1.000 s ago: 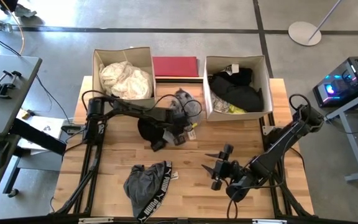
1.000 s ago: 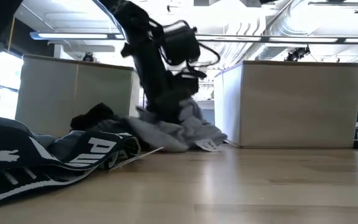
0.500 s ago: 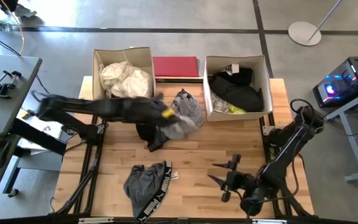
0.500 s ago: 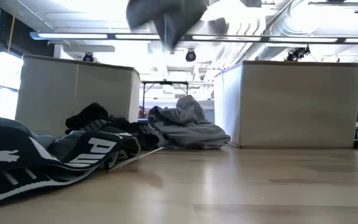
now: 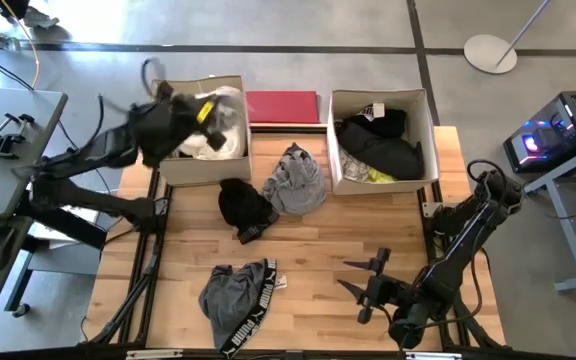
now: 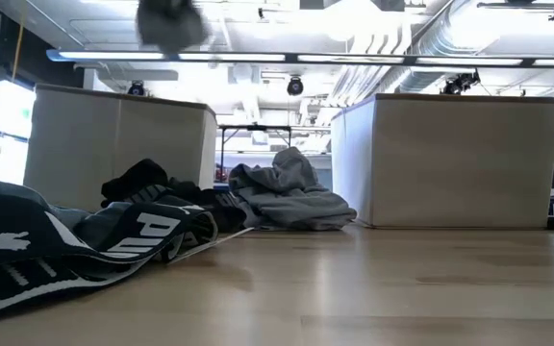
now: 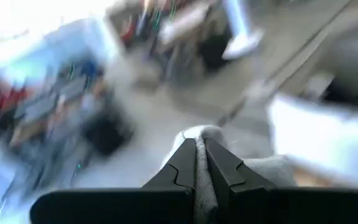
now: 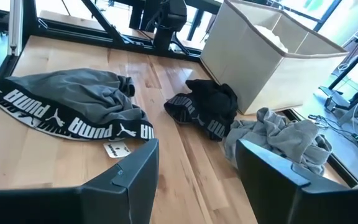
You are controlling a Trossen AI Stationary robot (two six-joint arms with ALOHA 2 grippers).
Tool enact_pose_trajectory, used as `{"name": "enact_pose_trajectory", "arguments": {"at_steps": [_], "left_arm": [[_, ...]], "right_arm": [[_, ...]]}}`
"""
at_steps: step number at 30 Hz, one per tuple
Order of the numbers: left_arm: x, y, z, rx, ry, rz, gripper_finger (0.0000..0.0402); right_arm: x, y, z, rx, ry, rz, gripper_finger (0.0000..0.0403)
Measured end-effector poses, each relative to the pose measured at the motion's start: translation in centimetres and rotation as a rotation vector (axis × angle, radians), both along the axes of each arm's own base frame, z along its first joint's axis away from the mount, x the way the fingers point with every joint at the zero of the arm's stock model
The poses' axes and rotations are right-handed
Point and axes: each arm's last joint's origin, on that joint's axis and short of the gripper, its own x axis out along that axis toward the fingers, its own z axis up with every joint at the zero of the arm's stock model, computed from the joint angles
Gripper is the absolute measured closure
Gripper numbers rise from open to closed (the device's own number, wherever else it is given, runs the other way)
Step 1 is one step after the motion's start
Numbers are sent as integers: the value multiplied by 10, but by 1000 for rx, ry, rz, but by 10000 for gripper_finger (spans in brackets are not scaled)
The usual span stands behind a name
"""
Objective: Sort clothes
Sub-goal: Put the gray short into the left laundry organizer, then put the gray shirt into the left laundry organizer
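My left gripper is up in the air over the left cardboard box, shut on a light grey garment. This garment shows as a grey blur high in the low view. A grey garment and a black one lie in the middle of the table. A grey garment with a PUMA waistband lies near the front edge. My right gripper is open and empty, raised well over the table's near right part. My left gripper pinches a bunched part of the light grey garment between its two shut fingers. The cloth runs up between the fingers and bulges out past their tips. The garment is lifted clear of the table, high over the left box.
The left box holds cream-white clothes. The right box holds black clothes and a neon yellow one. A flat red board lies between the boxes at the far edge. Bare wood shows on the table's near right.
My left gripper has risen from the pile in the table's middle with a light grey garment. It has swung fast toward the far left, to above the left box. The other grey garment has stayed on the table. My right gripper has drawn a little toward the near edge.
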Motion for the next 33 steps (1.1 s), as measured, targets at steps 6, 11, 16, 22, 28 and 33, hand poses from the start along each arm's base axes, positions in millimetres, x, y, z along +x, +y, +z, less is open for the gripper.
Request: {"name": "enact_pose_trajectory", "arguments": {"at_steps": [6, 11, 16, 22, 28, 33], "left_arm": [[-15, 95, -81, -403, 183, 256, 392], [-26, 145, -131, -692, 233, 292, 332], [-31, 164, -121, -843, 163, 258, 248], [-28, 150, -62, -838, 62, 216, 187], [30, 100, -38, -731, 47, -315, 205], [102, 33, -62, -441, 121, -628, 236]], "right_arm": [[0, -1, 0, 0, 2, -5, 202], [1, -2, -1, -7, 7, -9, 201], [4, -6, -1, -1, 7, -30, 202], [8, -9, -2, 46, 6, -46, 202], [8, -9, -1, 36, -7, -55, 202], [8, -9, -1, 26, -12, -59, 202]]}}
